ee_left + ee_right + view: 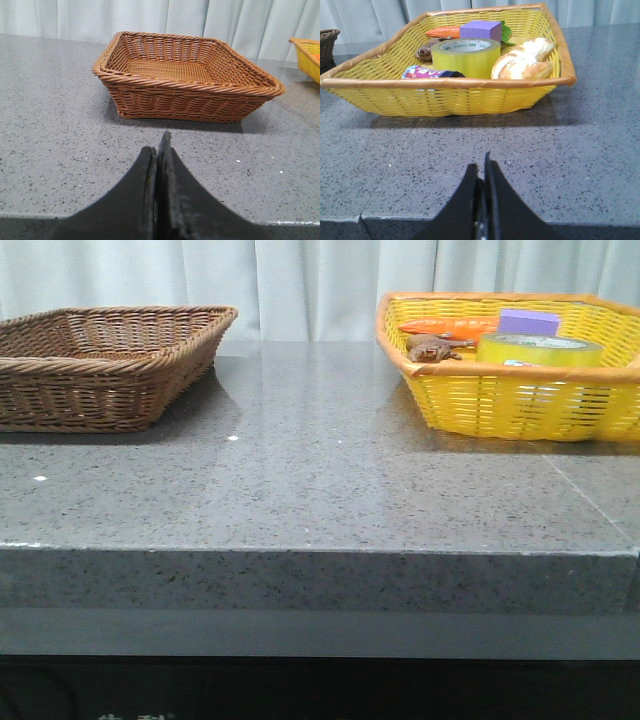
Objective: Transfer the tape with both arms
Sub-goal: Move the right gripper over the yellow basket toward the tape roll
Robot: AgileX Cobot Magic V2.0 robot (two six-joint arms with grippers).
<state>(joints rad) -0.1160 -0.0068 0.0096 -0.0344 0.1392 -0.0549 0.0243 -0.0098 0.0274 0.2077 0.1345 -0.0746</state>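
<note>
The tape (540,349), a wide yellow-green roll with a white core, lies flat in the yellow basket (520,405) at the table's back right. It also shows in the right wrist view (465,56), in the middle of that basket (450,97). My right gripper (481,169) is shut and empty, low over the table's front edge, well short of the basket. My left gripper (157,145) is shut and empty, low over the table's front edge, facing the brown wicker basket (185,95). Neither arm shows in the front view.
The brown basket (100,365) at the back left holds nothing I can see. The yellow basket also holds a purple block (480,30), a carrot (442,32), a bread roll (522,60), a small can (427,73) and a brown toy (432,350).
</note>
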